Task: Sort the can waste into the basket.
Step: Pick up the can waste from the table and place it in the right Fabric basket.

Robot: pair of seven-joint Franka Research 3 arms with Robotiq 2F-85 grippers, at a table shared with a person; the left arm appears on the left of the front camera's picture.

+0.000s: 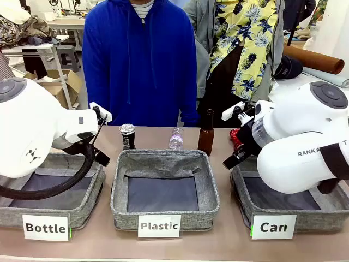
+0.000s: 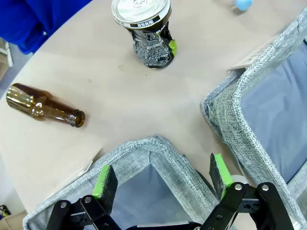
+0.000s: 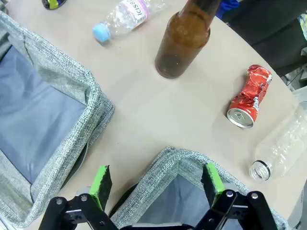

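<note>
Plainly, nothing is sorted yet; both pieces of can waste stand or lie on the table, outside the basket (image 1: 244,201) labelled "Can"; the black can (image 1: 127,136) stands upright near the far edge, beyond the gap between the "Bottle" and "Plastic" baskets, well apart from its target; the red can (image 3: 249,97), crumpled, lies on its side on the bare tabletop just past the far corner of the "Can" basket, between an upright brown bottle (image 3: 183,40) and a clear plastic bottle (image 3: 282,146); what shows of the basket's dark floor holds nothing, though the right arm hides part of it; the left gripper (image 2: 163,171) hangs with its jaws apart and nothing between them, over a basket corner with the black can ahead of it; the right gripper (image 3: 157,181) is likewise spread and bare above the corner of the "Can" basket; so, as I judge it, both pick-ups and both drops are left to do, the red can being the nearer job for the right arm
</note>
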